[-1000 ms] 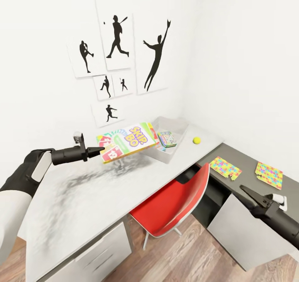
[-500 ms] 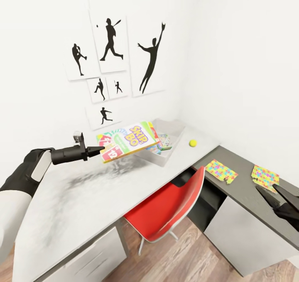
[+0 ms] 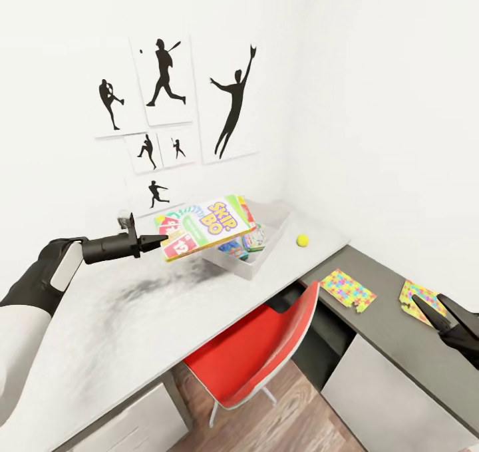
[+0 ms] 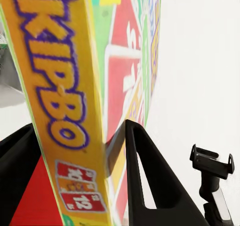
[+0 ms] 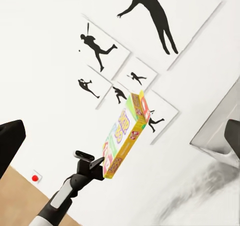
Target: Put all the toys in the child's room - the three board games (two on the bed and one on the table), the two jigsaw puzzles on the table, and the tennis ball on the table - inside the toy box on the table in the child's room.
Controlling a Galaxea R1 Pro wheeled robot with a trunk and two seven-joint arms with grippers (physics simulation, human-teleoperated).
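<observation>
On the white tabletop [image 3: 133,319], the toy box [image 3: 269,235] already held two games; the left pincer [image 3: 161,240] pinched the Skip-Bo box [image 3: 206,226], the right pincer [image 3: 426,309] spread, puzzles [image 3: 347,289] and ball [image 3: 302,240] remaining.

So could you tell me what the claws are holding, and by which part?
Left claw grips the Skip-Bo box by its near edge; right claw holds nothing.

Skip-Bo box [image 3: 206,227] looks like glossy printed card; left gripper [image 3: 163,240] is matt black, plastic-looking. Table [image 3: 133,319] at lower left has a smooth white top w/ soft sheen, its lower section [image 3: 392,345] at lower right matt dark grey. Chair [image 3: 256,352] at bottom centre is smooth red plastic, semi-gloss; floor [image 3: 293,419] wood plank.
</observation>
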